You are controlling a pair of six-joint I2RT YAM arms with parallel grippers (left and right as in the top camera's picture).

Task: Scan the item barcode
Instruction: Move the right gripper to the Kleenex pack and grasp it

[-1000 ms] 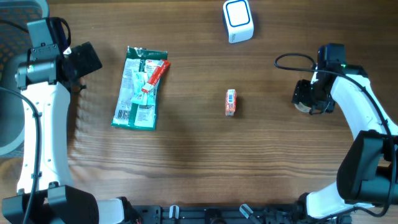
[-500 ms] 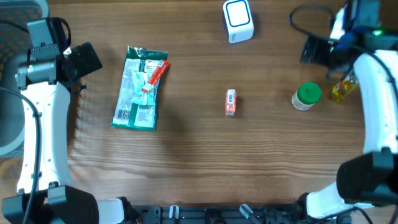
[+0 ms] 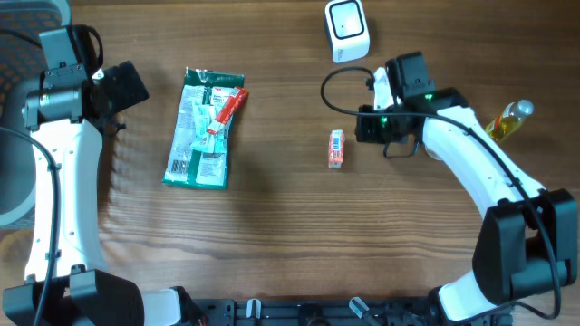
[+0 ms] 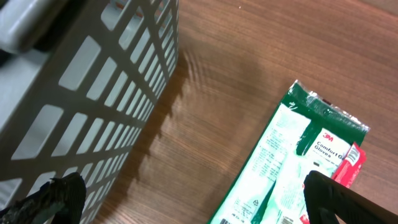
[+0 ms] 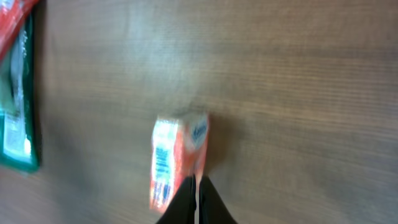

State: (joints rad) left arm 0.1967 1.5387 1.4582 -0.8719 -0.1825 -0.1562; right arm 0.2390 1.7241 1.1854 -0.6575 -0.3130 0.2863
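Observation:
A small orange box lies on the wooden table near the middle. In the blurred right wrist view the orange box sits just ahead and left of my fingertips. My right gripper hovers just right of it, shut with nothing between the fingers. The white scanner with a blue-rimmed face stands at the back. A green glove pack with a red item on top lies at the left. My left gripper stays at the far left, open and empty, beside the pack.
A yellow bottle lies at the right, beyond the right arm. A white slatted basket fills the left of the left wrist view, close to the left gripper. A black cable loops from the right arm near the scanner.
The right arm swung from the far right to the table's middle beside the orange box, and its jaws closed. A green-lidded jar seen half a second ago is now mostly hidden under the right arm. The left arm is still.

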